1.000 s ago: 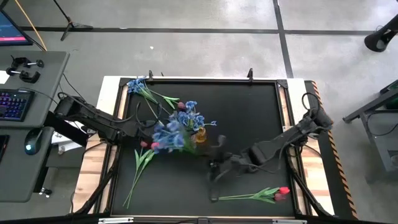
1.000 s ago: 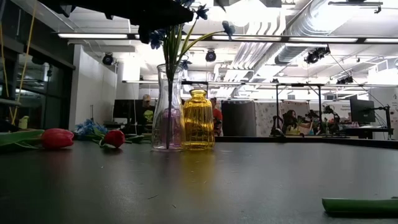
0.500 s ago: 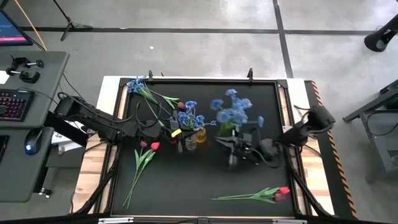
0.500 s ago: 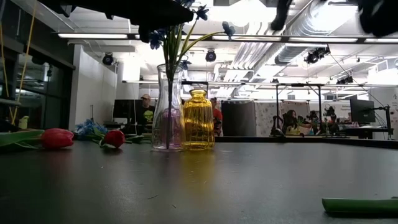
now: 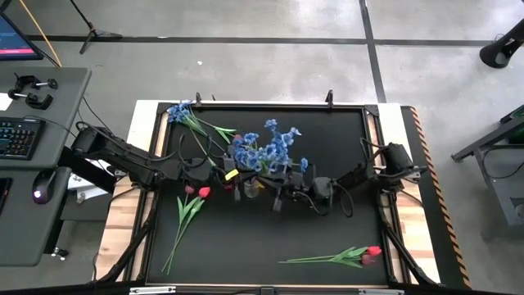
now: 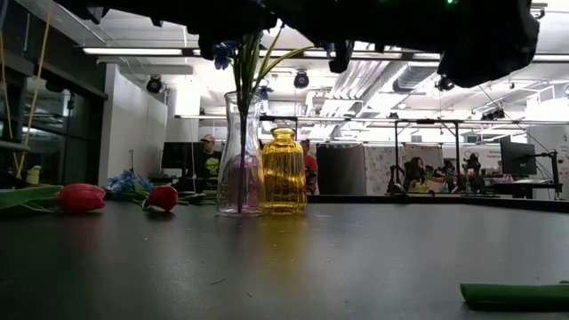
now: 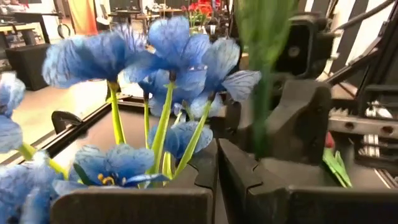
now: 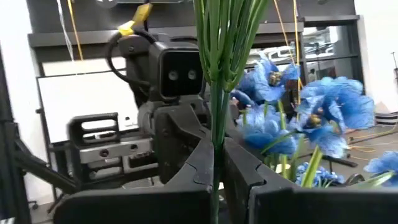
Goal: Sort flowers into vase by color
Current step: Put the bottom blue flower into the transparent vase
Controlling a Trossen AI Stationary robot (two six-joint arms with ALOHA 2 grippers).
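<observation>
A clear vase (image 6: 240, 160) holds blue flowers (image 5: 248, 154), with an amber vase (image 6: 283, 171) beside it. My right gripper (image 5: 282, 187) is shut on another bunch of blue flowers (image 5: 278, 139) just right of the vases. My left gripper (image 5: 233, 176) is shut, close to the clear vase on its left side, with blue blossoms (image 7: 168, 56) in front of it. A third blue bunch (image 5: 184, 115) lies on the table at the far left. Two red tulips lie left of the vases, more red tulips (image 5: 367, 254) near the right front. My right gripper pinches the bunch's green stems (image 8: 216, 134) between its two fingers. It comes level from the table's right, across the stems. The stems stand upright and rise past the fingers (image 8: 193, 168). The bunch is lifted clear of the table; its lower end is hidden.
A maroon tulip (image 5: 237, 139) lies behind the vases. A green stem (image 6: 516, 293) lies on the near right of the black mat. Desks with a keyboard stand left of the table. People and equipment show in the room beyond.
My right gripper has carried the blue bunch toward the table's left, from right of the vases to just beside them. The blossoms now stand next to those in the clear vase. Half a second before that, the bunch swung out toward the right.
</observation>
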